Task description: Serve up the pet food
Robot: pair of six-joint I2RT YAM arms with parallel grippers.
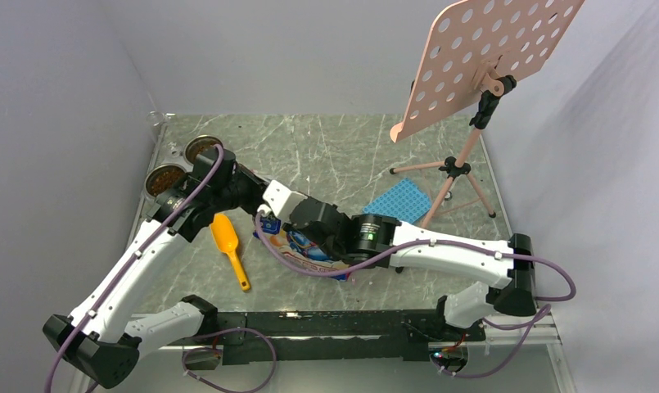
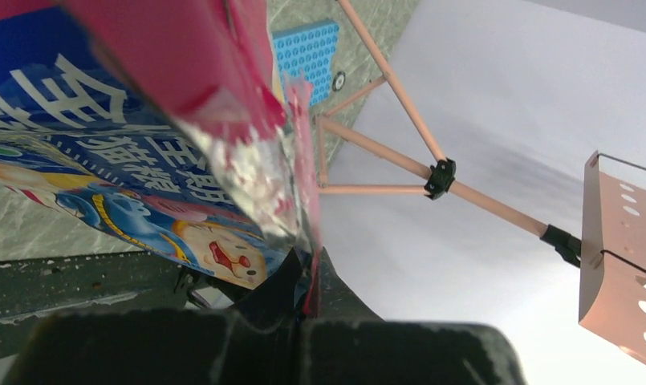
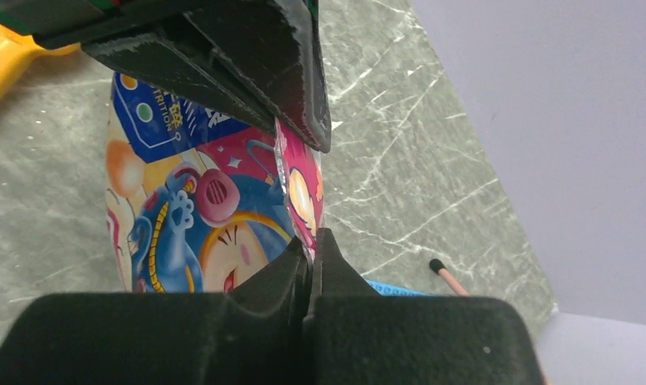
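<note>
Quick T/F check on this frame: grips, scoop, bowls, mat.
1. The left gripper and the right gripper are both shut on the pouch. True.
2. The scoop is in a gripper. False: it lies free on the table, left of the pouch.
3. The twin bowls sit at the table's far left corner. True.
4. The blue mat lies under the bowls. False: it lies on the right, by the stand.
</note>
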